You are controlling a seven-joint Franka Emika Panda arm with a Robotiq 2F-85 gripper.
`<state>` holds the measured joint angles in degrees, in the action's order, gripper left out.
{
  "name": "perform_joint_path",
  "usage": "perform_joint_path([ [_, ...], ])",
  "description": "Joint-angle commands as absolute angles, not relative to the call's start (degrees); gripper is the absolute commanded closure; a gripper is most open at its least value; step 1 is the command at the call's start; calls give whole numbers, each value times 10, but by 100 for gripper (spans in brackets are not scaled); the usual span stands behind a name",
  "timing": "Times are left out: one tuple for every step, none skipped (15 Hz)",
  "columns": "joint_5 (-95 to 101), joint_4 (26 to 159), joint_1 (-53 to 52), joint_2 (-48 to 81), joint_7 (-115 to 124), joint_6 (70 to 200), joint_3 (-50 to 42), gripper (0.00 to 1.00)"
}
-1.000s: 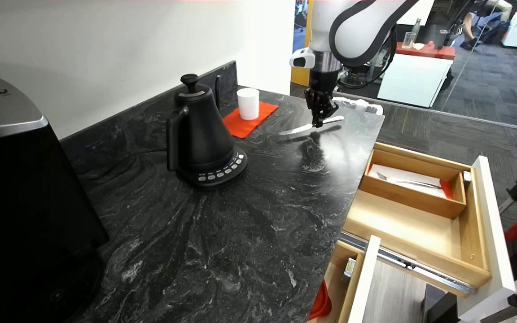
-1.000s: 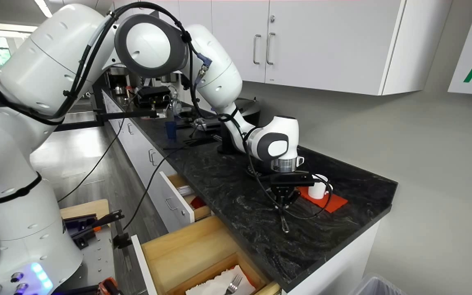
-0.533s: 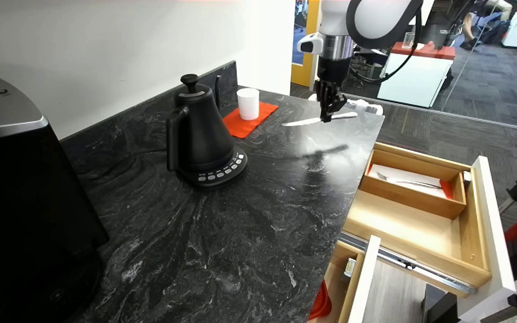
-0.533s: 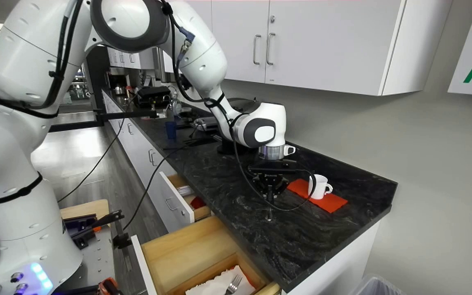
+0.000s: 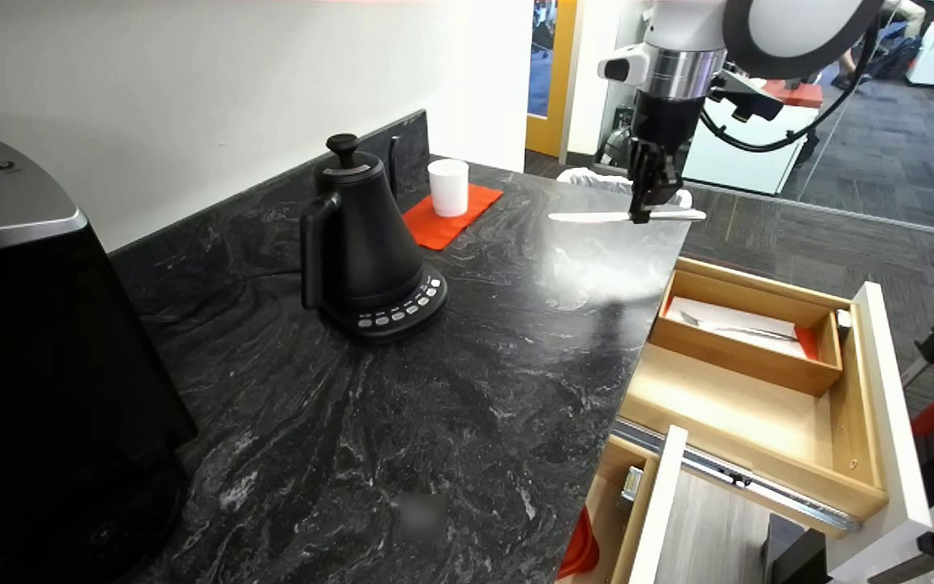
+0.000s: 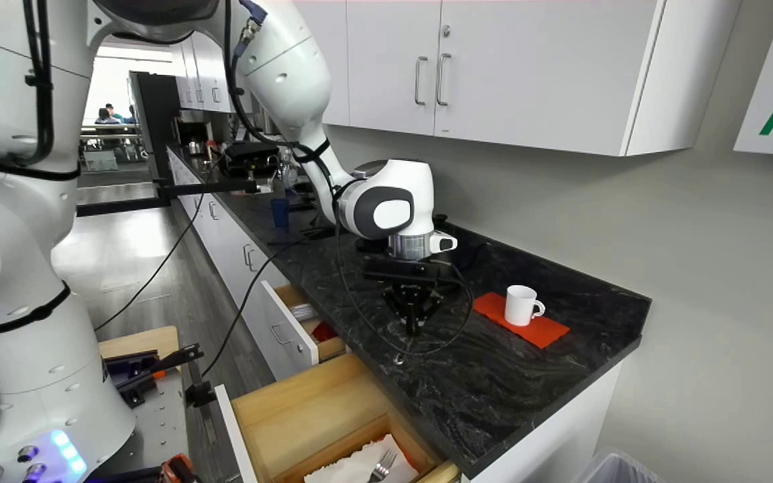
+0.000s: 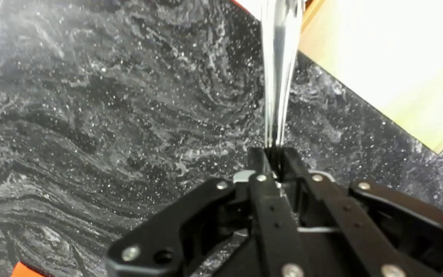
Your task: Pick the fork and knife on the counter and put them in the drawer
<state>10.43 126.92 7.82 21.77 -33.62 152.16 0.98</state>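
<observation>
Pincer (image 7: 275, 154) clamped on knife (image 5: 589, 217), mid pt hidden, w/ handle end cropped in wrist view.

On the tabletop (image 5: 337, 454), in an exterior view, the kettle (image 5: 366, 231) stands right of a machine (image 5: 45, 365); farther from me and more to the right, a cup (image 5: 448, 188) sits on a mat (image 5: 441, 234). Right of the cup, the hand (image 5: 640, 216) holds the knife (image 5: 589, 217) above the tabletop. Beyond the right edge is the drawer (image 5: 734, 397), the fork (image 6: 382, 467) on a napkin (image 6: 353, 466) in its tray (image 5: 747, 359).
</observation>
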Motion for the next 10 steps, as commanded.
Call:
perform_joint_path([
  [120,1371,82,140,-304,1565,-12,94],
  [120,1387,86,129,-305,1572,-18,94],
  [122,1402,89,118,-306,1578,-25,94],
  [120,1418,94,108,-311,1585,-30,94],
  [121,1431,97,98,-311,1589,-38,94],
  [121,1446,101,89,-314,1595,-46,94],
  [121,1458,104,80,-315,1599,-53,94],
  [120,1473,109,72,-318,1605,-60,94],
  [118,1486,114,64,-320,1610,-67,94],
  [115,1502,120,56,-322,1619,-74,94],
])
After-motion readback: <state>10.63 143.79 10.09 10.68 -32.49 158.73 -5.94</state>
